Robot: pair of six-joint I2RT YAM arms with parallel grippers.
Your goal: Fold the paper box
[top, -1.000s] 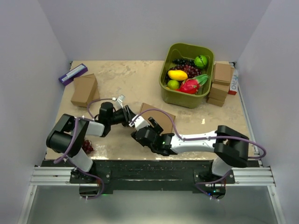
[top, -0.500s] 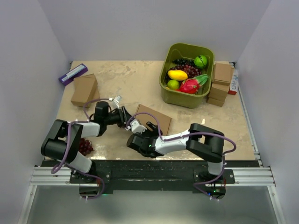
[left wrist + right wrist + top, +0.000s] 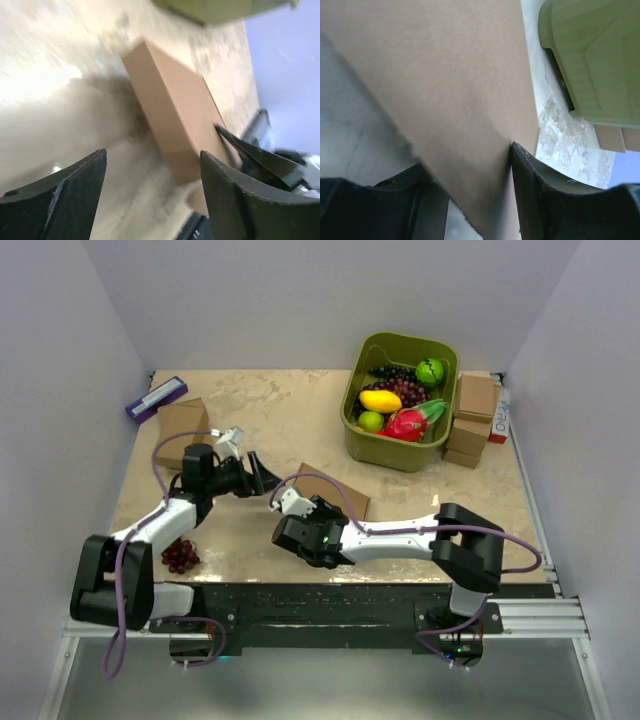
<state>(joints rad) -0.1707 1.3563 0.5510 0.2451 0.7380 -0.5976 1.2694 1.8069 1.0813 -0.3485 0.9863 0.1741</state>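
Top view and both wrist views. The box [image 3: 345, 498] lies flat on the tabletop [image 3: 290, 410], near the front edge, between the two arms and apart from the green bin [image 3: 385, 453]. The right pincer [image 3: 465, 160] grips the box's near end, and cardboard fills the gap between its jaws. The left pincer [image 3: 152, 154] stands wide open and empty, aimed at the box's left end. We judge three risks. The hold at one end may let the box pivot or slip. A hard squeeze may crease the corrugated wall. A push from the left may skid the box out of that hold. A purple cable [image 3: 330, 485] arcs over the box and could snag a flap. The box carries no print. Lettering on the red-and-white carton [image 3: 500, 418] is too small to read.
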